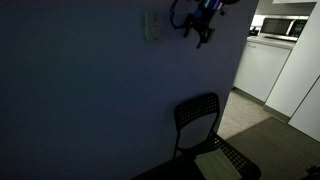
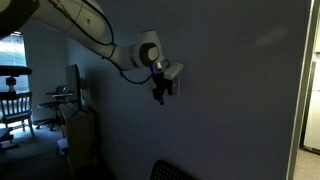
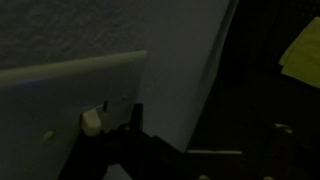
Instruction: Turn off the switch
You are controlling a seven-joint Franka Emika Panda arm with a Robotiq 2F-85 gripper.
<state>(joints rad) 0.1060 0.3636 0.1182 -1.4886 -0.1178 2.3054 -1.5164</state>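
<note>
One switch (image 1: 153,27) sits on the dark wall. The single gripper (image 1: 203,36) hangs near it, at about 3 o'clock from the plate. One black chair (image 1: 198,118) stands at 6 o'clock, well below. The claw is open (the room is very dim).

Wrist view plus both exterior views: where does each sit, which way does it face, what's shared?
An exterior view: off the wall, facing the switch, black chair, lit kitchen beyond; the claw shows.
An exterior view: faces the same wall; arm enters upper left, claw at the wall.
Wrist view: close on the switch; claw fingers at bottom.
Shared: claw in all.
</note>
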